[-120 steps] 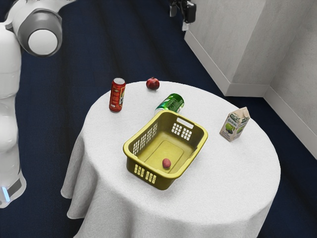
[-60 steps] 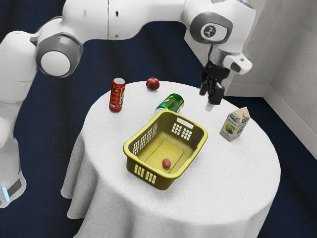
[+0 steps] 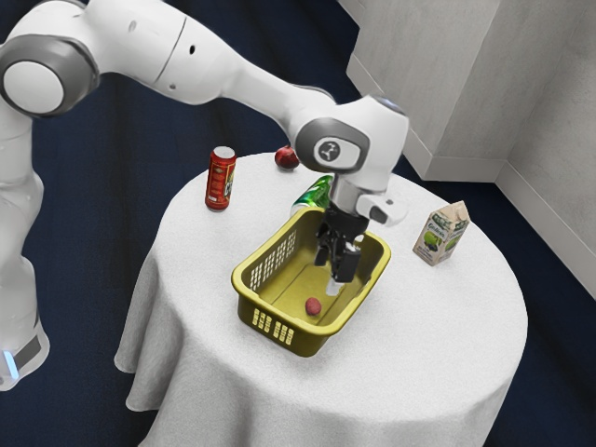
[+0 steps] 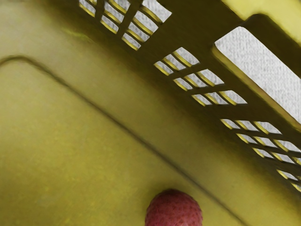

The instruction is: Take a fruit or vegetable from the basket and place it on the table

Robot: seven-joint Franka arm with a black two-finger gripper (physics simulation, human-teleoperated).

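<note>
A dark blue floor and pale grey walls surround a round table draped in a white cloth that hangs in folds. The white arm comes in from the exterior view's upper left and reaches over the tabletop, bending down at the wrist. Beneath it sits a yellow-green basket, upright, with rows of small openings in its walls and a handle slot in one end. The black gripper points down inside the basket's open top; whether it is open or closed, I cannot tell. A drinks carton with a green picture stands upright, apart from the basket toward the exterior view's right. A red can stands toward the exterior view's left, and a green can lies on its side by the basket's far end, partly hidden by the arm. Beyond that is a round, dark red fruit, also partly covered. Smallest is the reddish fruit with speckled skin, resting on the basket's floor near the gripper's lower end; I cannot tell if they touch.
</note>
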